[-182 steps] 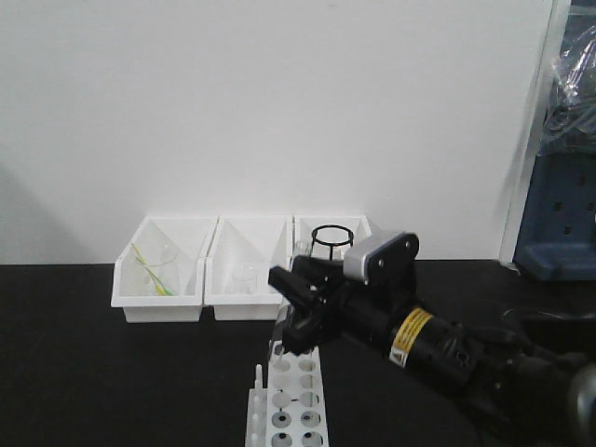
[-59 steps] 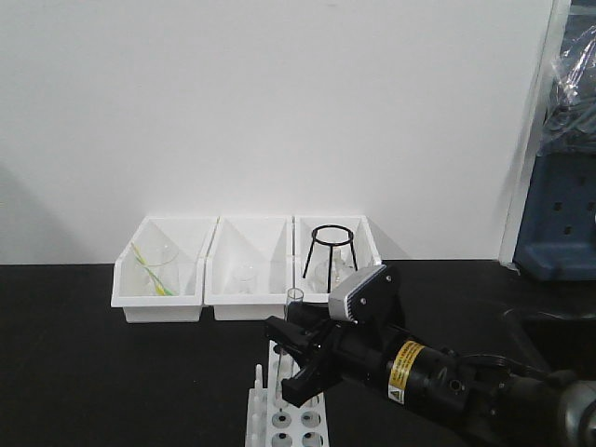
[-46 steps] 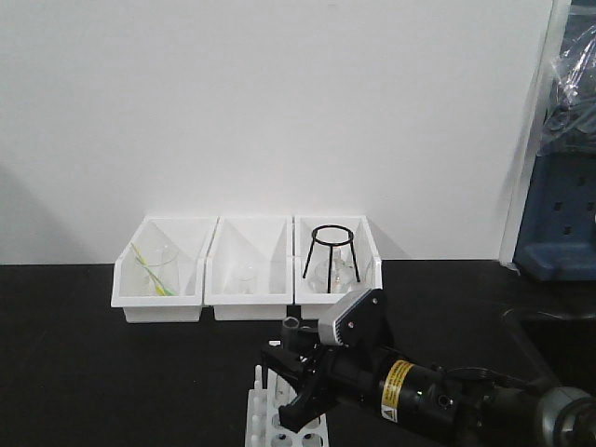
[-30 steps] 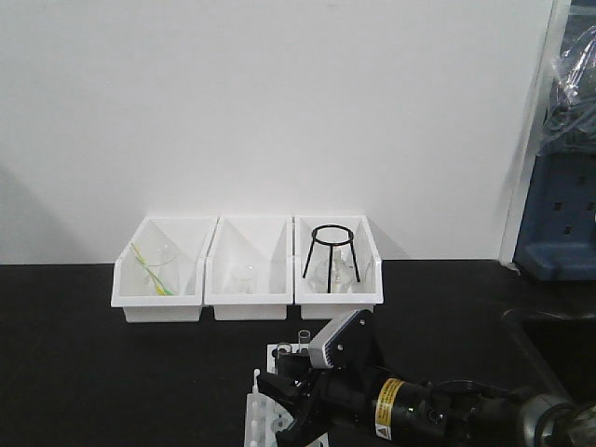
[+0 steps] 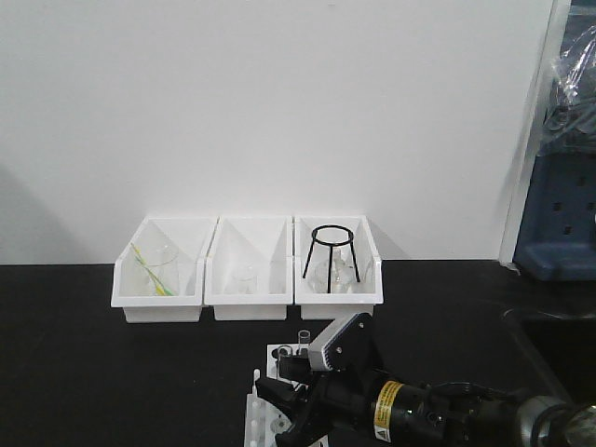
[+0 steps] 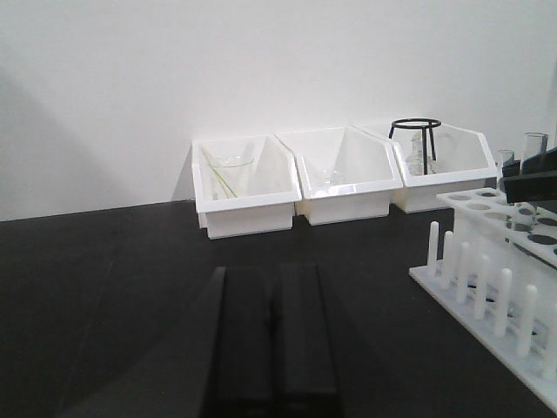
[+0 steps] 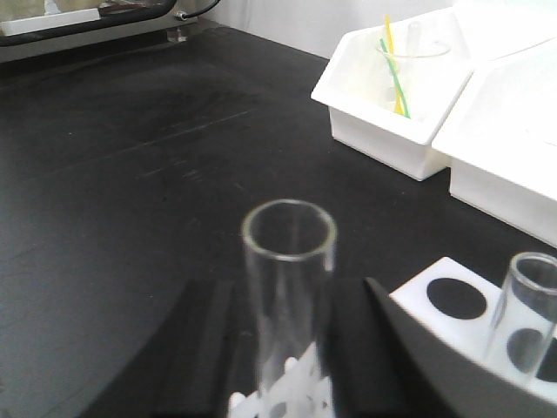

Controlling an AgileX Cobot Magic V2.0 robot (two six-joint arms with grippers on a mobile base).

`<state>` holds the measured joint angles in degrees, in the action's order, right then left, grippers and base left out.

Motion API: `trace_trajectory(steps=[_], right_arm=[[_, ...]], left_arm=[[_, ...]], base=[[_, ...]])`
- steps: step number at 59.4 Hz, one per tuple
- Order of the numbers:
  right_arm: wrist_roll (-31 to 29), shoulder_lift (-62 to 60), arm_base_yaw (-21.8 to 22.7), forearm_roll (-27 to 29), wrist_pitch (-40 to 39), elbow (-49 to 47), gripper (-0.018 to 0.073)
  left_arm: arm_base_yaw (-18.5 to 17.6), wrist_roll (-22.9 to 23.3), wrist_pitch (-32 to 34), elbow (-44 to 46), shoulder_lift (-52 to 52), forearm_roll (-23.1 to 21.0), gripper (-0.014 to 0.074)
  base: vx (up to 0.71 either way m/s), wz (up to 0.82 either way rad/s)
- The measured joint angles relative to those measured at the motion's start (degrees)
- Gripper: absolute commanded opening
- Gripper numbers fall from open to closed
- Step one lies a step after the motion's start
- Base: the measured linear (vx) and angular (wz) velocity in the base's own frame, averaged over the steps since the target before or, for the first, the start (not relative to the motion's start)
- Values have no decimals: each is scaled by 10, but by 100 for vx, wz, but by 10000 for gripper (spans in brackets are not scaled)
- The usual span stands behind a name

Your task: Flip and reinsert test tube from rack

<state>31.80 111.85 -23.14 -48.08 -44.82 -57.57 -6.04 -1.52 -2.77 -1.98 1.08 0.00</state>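
The white rack (image 5: 253,421) stands at the bottom edge of the front view, with pegs along its left side. My right gripper (image 5: 287,371) sits low over the rack's far end, opening around a clear test tube (image 7: 288,279) standing upright with its open rim on top and its lower end down among the rack's white pegs. A second tube (image 7: 526,315) stands in a rack hole (image 7: 459,299) just to the right. The left wrist view shows the rack (image 6: 487,261) to its right and both tube tops (image 6: 533,146). My left gripper (image 6: 271,326) lies shut and empty over the black table.
Three white bins (image 5: 248,300) line the back wall. The left one holds a beaker with yellow-green sticks (image 5: 155,268), the right one a black ring stand (image 5: 331,250). A blue device (image 5: 562,223) stands at the far right.
The right arm has come down and towards the camera with the tube, from above the rack to low over it. In the last half second it has barely moved.
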Motion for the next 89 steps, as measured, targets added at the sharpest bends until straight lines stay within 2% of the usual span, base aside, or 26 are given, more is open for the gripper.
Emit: trace_trajectory(steps=[9, 18, 23, 28, 38, 46, 56, 72, 89], right_arm=[[0, -2, 0, 0, -14, 0, 530], [0, -35, 0, 2, -9, 0, 520], [0, -76, 0, 20, 9, 0, 479], [8, -129, 0, 42, 46, 0, 374], [61, -259, 0, 43, 168, 7, -17], [107, -372, 0, 18, 248, 60, -13], [142, -522, 0, 2, 273, 183, -11], [145, -741, 0, 0, 312, 328, -11], [143, -850, 0, 0, 315, 376, -11]], left_arm=[[0, 0, 0, 0, 0, 0, -6], [0, 0, 0, 0, 0, 0, -6], [0, 0, 0, 0, 0, 0, -6], [0, 0, 0, 0, 0, 0, -6], [0, 0, 0, 0, 0, 0, -6], [0, 0, 0, 0, 0, 0, -6], [0, 0, 0, 0, 0, 0, -6], [0, 0, 0, 0, 0, 0, -6], [0, 0, 0, 0, 0, 0, -6]], base=[[0, 0], [0, -1], [0, 0], [0, 0], [0, 0], [0, 0], [0, 0], [0, 0], [0, 0]])
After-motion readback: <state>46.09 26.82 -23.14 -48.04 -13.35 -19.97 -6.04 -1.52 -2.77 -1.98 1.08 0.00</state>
